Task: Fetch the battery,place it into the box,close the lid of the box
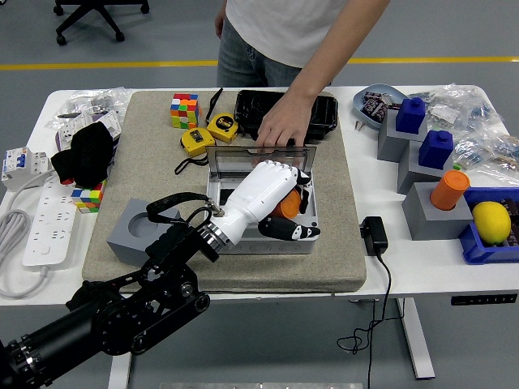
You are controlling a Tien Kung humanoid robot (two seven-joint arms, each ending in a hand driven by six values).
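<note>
Left hand holding orange battery over the open grey box; person steadying the lid.

The robot's white five-fingered left hand (272, 198), on a black arm entering from the lower left, is curled around the orange cylindrical battery (285, 205), which sits over the right part of the grey plastic box (243, 243) and partly hidden by the fingers; whether it touches the box floor cannot be told. The box's transparent hinged lid (243, 160) stands raised at the far side, with a person's hand (281, 126) resting on its top edge. The box lies on a beige felt mat (345, 243) on the white table (422, 259). A grey block with a round recess (142, 231) sits just left of the box. Right arm out of view.
</note>
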